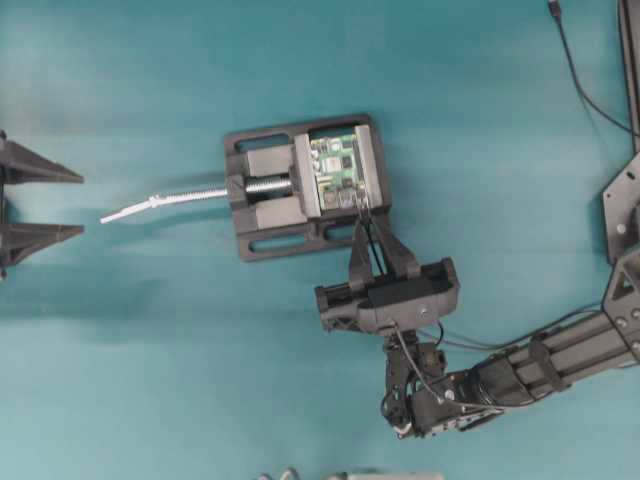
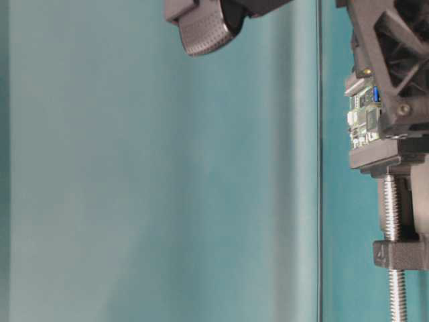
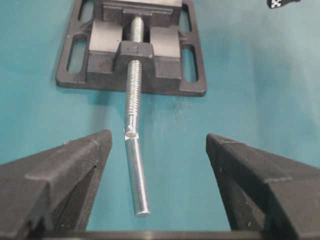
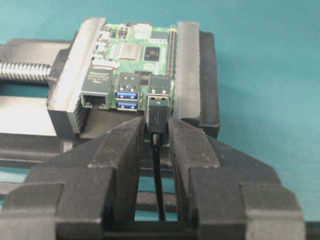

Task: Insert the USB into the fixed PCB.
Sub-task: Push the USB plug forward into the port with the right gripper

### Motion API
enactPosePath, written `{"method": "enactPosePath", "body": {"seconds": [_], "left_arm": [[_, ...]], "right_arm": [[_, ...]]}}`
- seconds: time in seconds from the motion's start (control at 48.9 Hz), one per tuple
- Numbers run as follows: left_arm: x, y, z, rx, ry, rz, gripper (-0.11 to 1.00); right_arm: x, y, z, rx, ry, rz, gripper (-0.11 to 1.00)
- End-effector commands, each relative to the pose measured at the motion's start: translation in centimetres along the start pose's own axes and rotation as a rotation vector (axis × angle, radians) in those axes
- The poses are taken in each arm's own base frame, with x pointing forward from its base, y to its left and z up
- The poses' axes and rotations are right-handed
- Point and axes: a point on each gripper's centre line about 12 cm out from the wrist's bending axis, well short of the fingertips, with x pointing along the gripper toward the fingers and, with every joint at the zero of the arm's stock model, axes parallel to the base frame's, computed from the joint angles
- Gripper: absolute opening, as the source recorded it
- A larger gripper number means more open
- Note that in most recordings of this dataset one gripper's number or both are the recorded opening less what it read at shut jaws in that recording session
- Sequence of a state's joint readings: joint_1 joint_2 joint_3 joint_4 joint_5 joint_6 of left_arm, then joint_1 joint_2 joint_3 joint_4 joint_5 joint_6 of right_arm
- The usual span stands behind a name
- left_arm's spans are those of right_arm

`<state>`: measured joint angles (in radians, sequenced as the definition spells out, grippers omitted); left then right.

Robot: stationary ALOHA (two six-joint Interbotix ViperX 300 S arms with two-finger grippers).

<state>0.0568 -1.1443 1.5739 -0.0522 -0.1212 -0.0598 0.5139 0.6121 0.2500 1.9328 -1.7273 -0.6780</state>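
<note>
While right gripper (image 4: 158, 131) jaws pinch the USB (image 4: 157, 114) between them at the fixed PCB (image 4: 131, 56) port, left gripper (image 3: 159, 165) jaws gape wide.

A teal desk (image 1: 140, 360) carries a black vise (image 1: 305, 185) near its centre, silver screw handle (image 1: 165, 202) pointing left; a thin black cable (image 1: 578, 75) trails at the upper right.

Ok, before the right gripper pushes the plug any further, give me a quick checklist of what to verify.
1. Right gripper shut on the small black USB plug: ok.
2. Plug's metal tip lined up with the port: ok; how deep it sits: cannot tell.
3. Green rectangular circuit board clamped in the black metal vise: ok.
4. Thin black cable running free between the fingers: ok.
5. Left gripper open and clear of the vise's silver screw handle: ok.
</note>
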Motion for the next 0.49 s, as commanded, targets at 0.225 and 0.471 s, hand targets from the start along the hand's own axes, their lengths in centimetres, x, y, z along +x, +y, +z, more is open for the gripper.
{"method": "enactPosePath", "body": {"seconds": [0.225, 0.471], "left_arm": [[0.08, -0.04, 0.52, 0.009, -0.014, 0.0, 0.92], [0.08, -0.04, 0.54, 0.01, -0.015, 0.0, 0.92]], "right_arm": [[1.21, 0.46, 2.07, 0.052, 0.008, -0.034, 0.21], [1.47, 0.7, 1.75, 0.05, 0.007, -0.042, 0.21]]}}
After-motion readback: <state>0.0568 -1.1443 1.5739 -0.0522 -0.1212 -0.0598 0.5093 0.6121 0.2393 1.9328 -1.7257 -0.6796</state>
